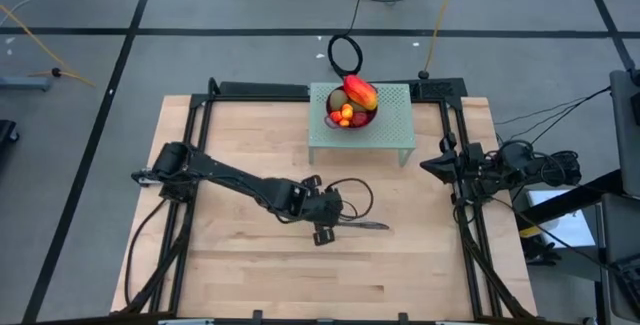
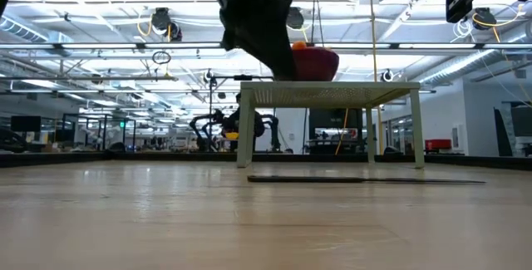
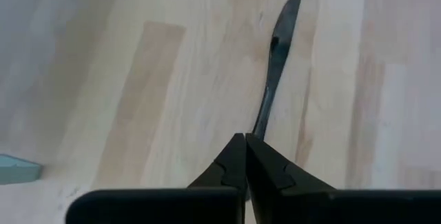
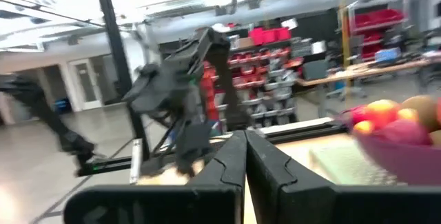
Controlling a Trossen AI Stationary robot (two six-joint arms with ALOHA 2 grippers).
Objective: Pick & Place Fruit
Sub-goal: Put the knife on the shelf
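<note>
- The fruit sits heaped in a purple bowl on a pale green perforated stand at the middle of the table's far edge.
- One mango lies on top, its long axis slanting across the bowl, from the far side toward the table's right edge.
- One brownish-green kiwi shows beside it, and about three small orange-red pieces below; anything deeper in the heap is hidden.
- The left pincer hangs near the table's centre with its fingers closed together and holding nothing (the left wrist view shows them meeting).
- A single dark knife lies flat on the table just ahead of that pincer, its length running toward the right edge.
- The right pincer waits at the table's right edge, closed and empty.
</note>
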